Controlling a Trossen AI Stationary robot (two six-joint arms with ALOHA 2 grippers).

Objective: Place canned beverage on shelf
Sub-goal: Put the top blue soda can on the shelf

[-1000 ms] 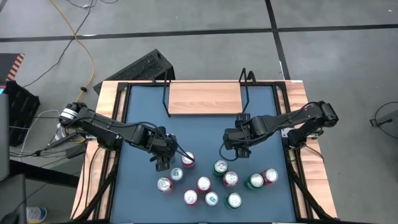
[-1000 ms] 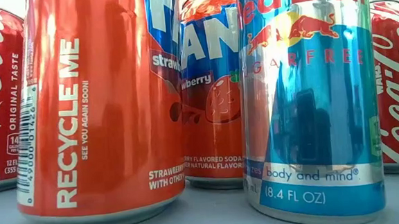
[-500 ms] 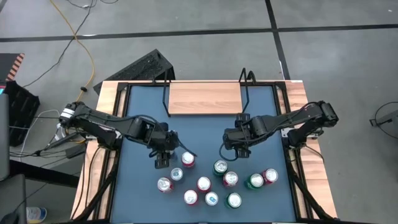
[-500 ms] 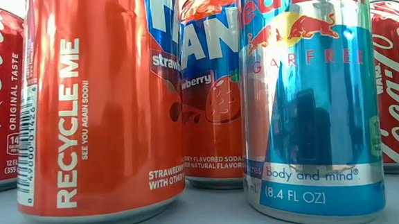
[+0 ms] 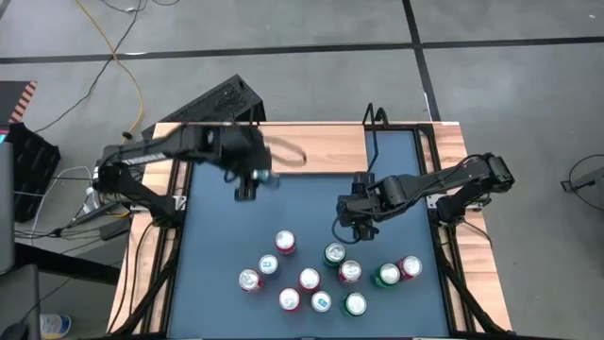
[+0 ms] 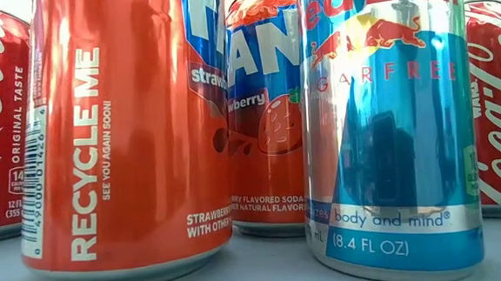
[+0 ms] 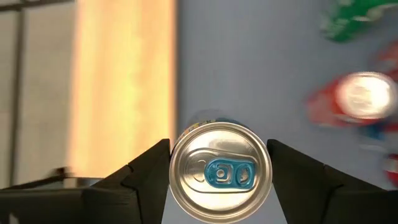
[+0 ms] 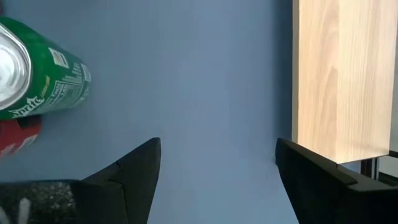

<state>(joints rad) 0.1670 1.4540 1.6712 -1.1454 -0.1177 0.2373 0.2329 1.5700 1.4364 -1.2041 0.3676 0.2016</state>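
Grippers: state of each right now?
Left gripper: shut on a silver can with a blue tab, lifted near the shelf.
Right gripper: open, empty, hanging over the blue table.

Blue bench (image 5: 212, 283) w/ wooden rim spreads beneath the left hand (image 5: 255, 179) and right hand (image 5: 351, 219), black rails along both side edges. Grey floor (image 5: 510, 85) all round, dark seams crossing it well beyond both hands. Yellow cable (image 5: 133, 87) snakes over the floor, out past the left hand, far side of the bench. Black slatted rack (image 5: 222, 99) lies tilted on the floor just beyond the left hand, at the bench corner. Black crate (image 5: 28, 151) well outboard of the left hand, red-white striped bit (image 5: 23, 98) next to it. Dark stand (image 5: 585, 179), partly cut off, sits well outboard of the right hand.
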